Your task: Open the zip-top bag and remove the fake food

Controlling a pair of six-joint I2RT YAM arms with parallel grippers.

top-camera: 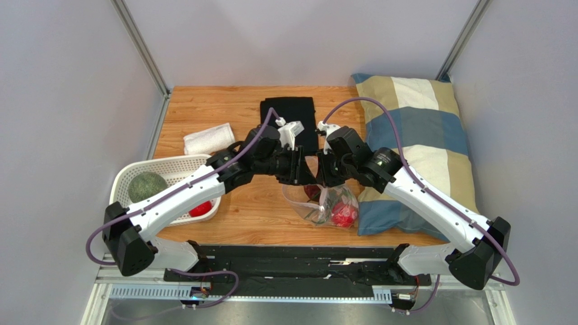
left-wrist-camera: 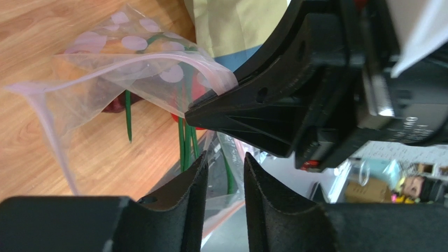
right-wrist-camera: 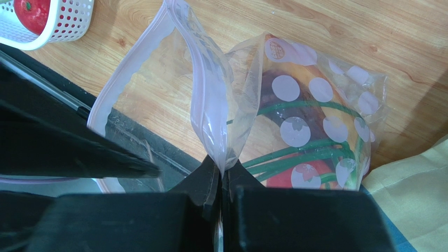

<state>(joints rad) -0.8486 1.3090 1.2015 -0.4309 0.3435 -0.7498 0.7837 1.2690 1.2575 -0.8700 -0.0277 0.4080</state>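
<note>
The right gripper [right-wrist-camera: 221,176] pinches one lip of the zip-top bag [right-wrist-camera: 315,115], which lies on the table [top-camera: 258,210] beside the pillow [top-camera: 420,135] with the fake food [top-camera: 344,215] inside. The left gripper [left-wrist-camera: 224,181] has its jaws slightly apart over the bag's open mouth. If it takes the other lip and pulls before closing fully, the thin film may slip out.

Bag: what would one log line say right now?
right gripper: shut on bag | left gripper: open over bag mouth | toy food: inside bag
</note>
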